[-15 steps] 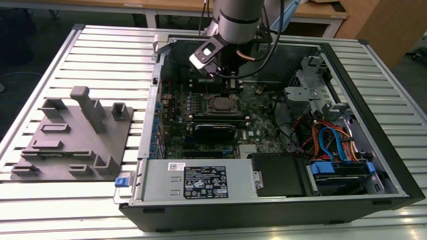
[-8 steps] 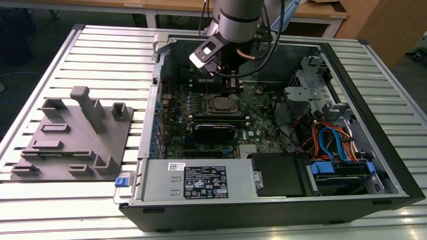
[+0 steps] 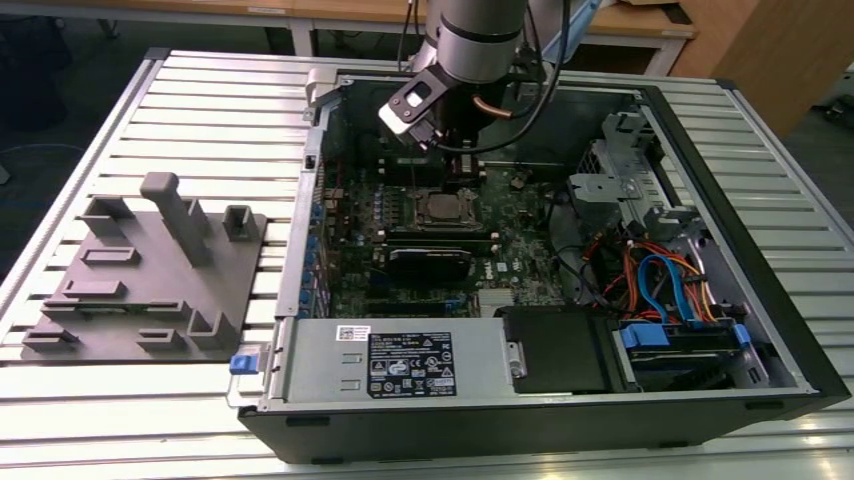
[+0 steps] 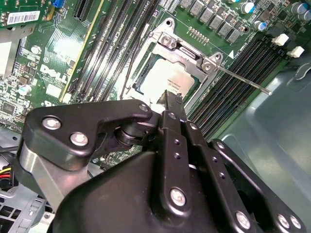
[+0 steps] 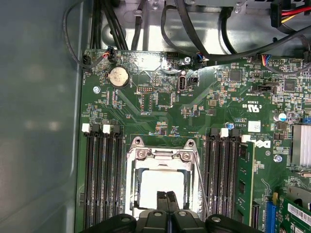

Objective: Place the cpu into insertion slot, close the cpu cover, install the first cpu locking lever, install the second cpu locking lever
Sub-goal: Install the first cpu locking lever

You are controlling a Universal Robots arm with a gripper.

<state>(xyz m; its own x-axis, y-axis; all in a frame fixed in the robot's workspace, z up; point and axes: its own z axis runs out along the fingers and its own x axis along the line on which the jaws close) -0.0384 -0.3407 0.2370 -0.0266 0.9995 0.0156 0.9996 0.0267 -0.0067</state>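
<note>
The cpu (image 5: pixel 160 187) was seen seated in the insertion slot (image 5: pixel 129 189) on the green board, inside an open computer case (image 3: pixel 534 425) laid on the slatted table (image 3: pixel 200 110). The cpu cover (image 5: pixel 163 156) lay down around it — the pale metal top was framed by the square window. The tool (image 5: pixel 167 195) was held at the chip's edge, fingers pressed together with nothing between them; contact could not be told. A thin lever rod (image 4: pixel 243 79) was seen sticking out from the cover's corner, across the memory slots (image 4: pixel 248 56).
</note>
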